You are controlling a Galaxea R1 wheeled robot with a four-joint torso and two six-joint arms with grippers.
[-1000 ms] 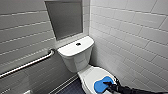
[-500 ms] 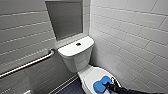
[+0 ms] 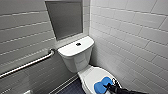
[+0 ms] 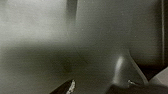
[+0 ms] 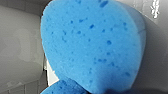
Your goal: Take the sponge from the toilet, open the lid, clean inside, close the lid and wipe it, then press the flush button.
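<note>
Head view: toilet (image 3: 75, 58) at centre, lid (image 3: 92, 74) down. Sponge (image 3: 102, 85) lies flat on the lid, 5 o'clock of frame. Right gripper (image 3: 111, 87) touches its 3 o'clock edge; it is nearly shut, closed on the sponge. Left wrist view: blurred grey, nothing legible. Right wrist view: sponge close up, pitted blue face.

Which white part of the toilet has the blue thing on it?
The lid, at the front, under the sponge. The tank's top holds the dark flush button instead.
</note>
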